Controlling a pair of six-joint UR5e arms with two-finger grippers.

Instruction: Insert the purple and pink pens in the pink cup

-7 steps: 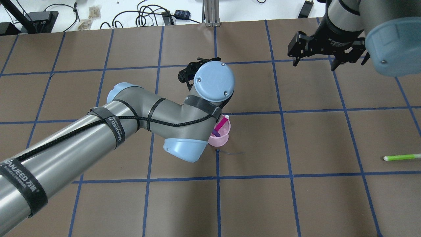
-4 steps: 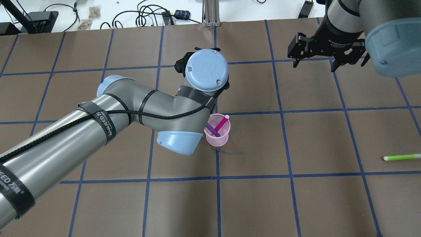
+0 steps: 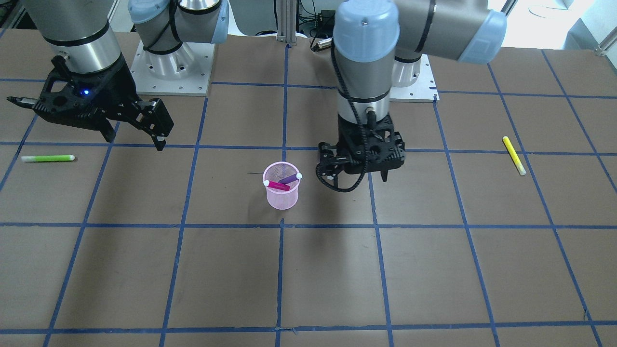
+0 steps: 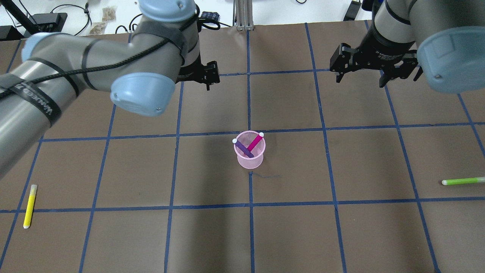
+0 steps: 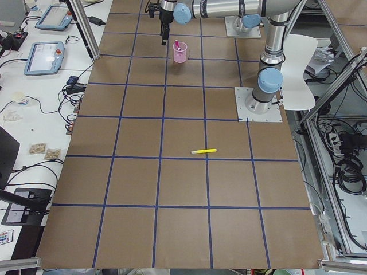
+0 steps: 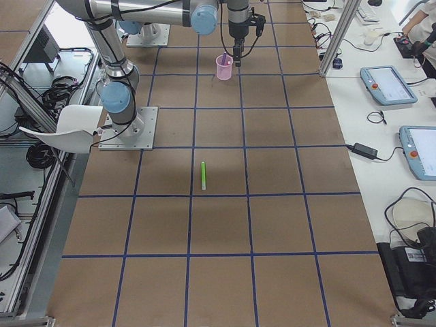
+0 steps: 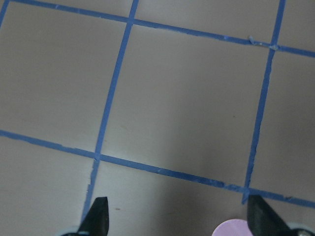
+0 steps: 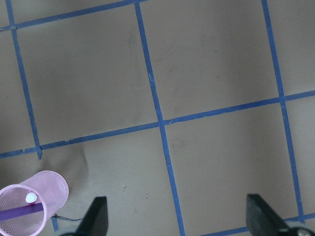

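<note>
Brown desk [image 4: 303, 235], blue tape grid [image 4: 288, 204]; WANJEED strap [image 4: 44, 107] on left arm [image 4: 68, 60]. Pink cup [image 4: 249, 160] mid-desk holds purple pen [image 4: 242, 148], pink pen [image 4: 255, 143]. Left gripper [image 3: 356, 176], right gripper [image 4: 360, 82]: fingers spread.

A robotics lab: robot arms [image 3: 366, 62] bolted to a taped-grid table [image 4: 288, 235], teach pendants [image 6: 388, 85] and cables [image 4: 166, 15] alongside (aluminium framing [image 6: 338, 37] too).

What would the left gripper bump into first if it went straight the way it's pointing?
Most likely the bare brown table. The left gripper points down, open, with only table showing between its jaws. The pink cup sits off to one side, seemingly out of its path.
</note>
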